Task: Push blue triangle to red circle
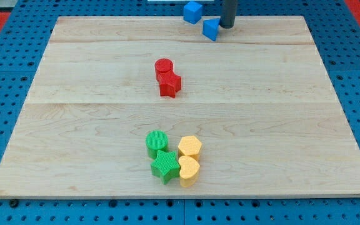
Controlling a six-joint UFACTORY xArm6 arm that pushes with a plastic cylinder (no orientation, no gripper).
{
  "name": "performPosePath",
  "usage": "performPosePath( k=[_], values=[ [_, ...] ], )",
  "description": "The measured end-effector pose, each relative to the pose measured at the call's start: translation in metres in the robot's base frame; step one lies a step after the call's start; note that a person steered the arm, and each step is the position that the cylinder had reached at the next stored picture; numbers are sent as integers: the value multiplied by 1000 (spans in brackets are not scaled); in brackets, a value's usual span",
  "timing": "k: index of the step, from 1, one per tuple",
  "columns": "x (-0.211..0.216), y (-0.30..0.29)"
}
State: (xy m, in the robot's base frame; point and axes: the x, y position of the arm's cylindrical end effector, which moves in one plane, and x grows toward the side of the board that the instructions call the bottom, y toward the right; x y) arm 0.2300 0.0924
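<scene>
The blue triangle [212,29] lies at the view's top edge of the wooden board [74,125], right of centre. My tip [227,26] stands right against the triangle's right side. The red circle [164,67] sits near the board's middle, below and to the left of the triangle. A red star [170,84] touches the circle on its lower right. My right gripper is present.
A blue cube [193,12] lies just off the board's top edge, left of the triangle. Near the view's bottom is a cluster: a green circle [157,142], a green star [165,166], a yellow hexagon [190,147] and a yellow heart [189,170].
</scene>
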Motion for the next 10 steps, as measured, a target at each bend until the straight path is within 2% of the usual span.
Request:
performPosePath(
  k=[2,3,5,7,9,10],
  values=[
    [26,-24],
    [20,-6],
    [-17,-1],
    [8,-51],
    [61,-100],
    [57,-114]
  ],
)
